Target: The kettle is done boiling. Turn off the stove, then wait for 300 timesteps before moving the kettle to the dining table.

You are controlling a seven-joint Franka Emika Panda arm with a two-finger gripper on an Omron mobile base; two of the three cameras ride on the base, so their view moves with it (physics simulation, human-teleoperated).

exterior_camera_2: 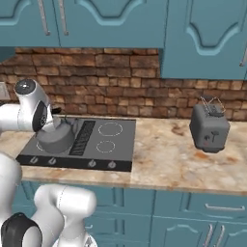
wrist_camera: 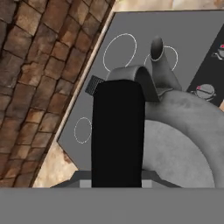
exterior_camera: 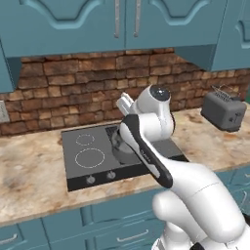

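**Kettle on stove, end effector closed at its handle**

Setting: a kitchen with teal upper and lower cabinets, a red-brown brick backsplash and a beige marbled stone desk along the wall.

The stove is set into the desk: a flat dark grey cooktop with white ring burners, a black centre grille and round knobs along its front edge. In the left base view the two left-hand rings are bare.

The kettle sits on the stove, on the burner side nearer the arm, just beside the centre grille. Its body is grey and rounded; in the hand view the spout points away over the cooktop.

The end effector is at the kettle's arched black handle, which fills the middle of the hand view. Its jaws are closed; whether they truly clamp the handle cannot be told.

A boxy grey toaster stands on the desk, well apart from the stove, to its right.
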